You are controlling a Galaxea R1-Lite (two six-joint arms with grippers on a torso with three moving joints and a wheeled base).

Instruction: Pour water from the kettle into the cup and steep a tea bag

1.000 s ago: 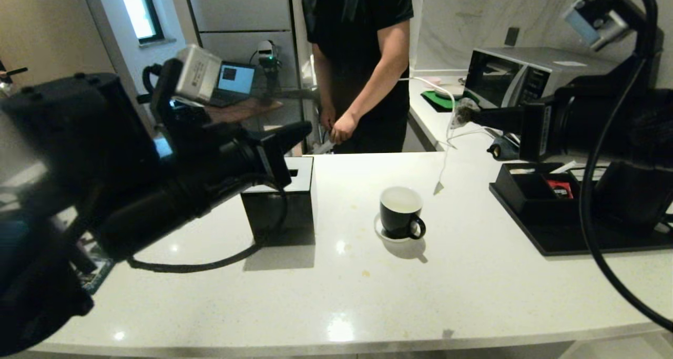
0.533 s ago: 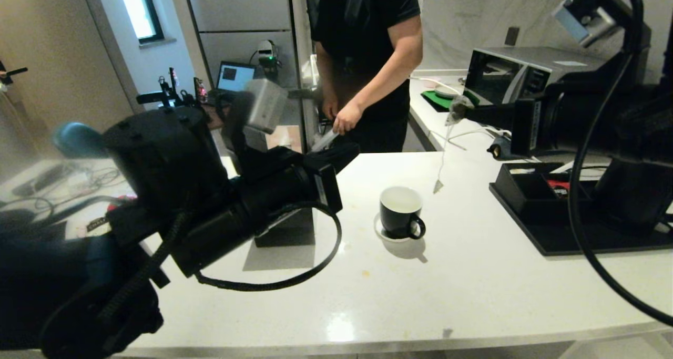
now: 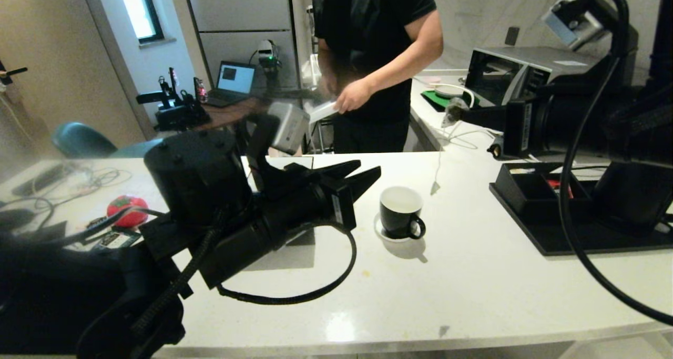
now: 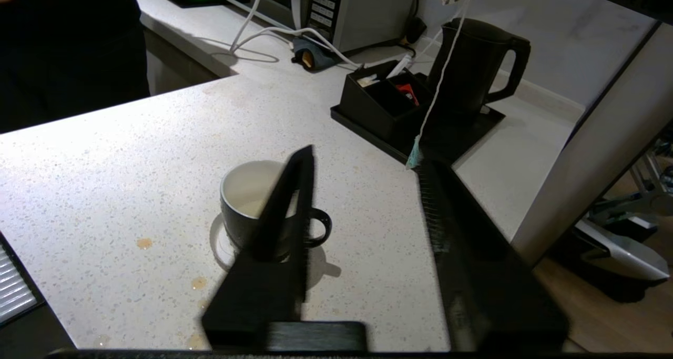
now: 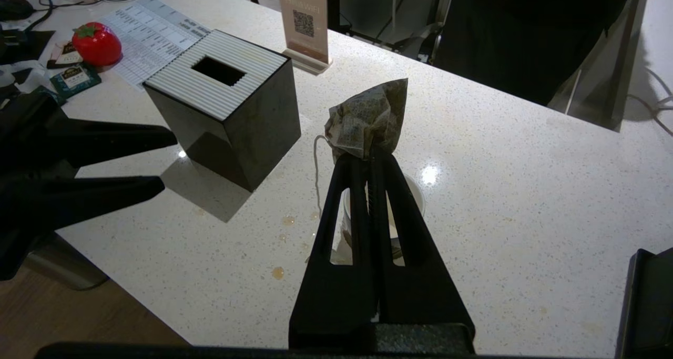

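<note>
my right gripper [image 5: 371, 158] pinches the tea bag [image 5: 368, 118] above the cup [image 3: 401, 211]; left gripper [image 3: 363, 172] gapes empty.

Right gripper [image 5: 370, 156] fingers pinch tea bag [image 5: 368, 118] above cup [image 5: 415, 191]; tissue box [image 5: 226, 104] beside.

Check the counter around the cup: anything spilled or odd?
Yes: small amber droplets dot the white speckled counter beside the small black mug on its white saucer. They look like tea or water splashes.
</note>
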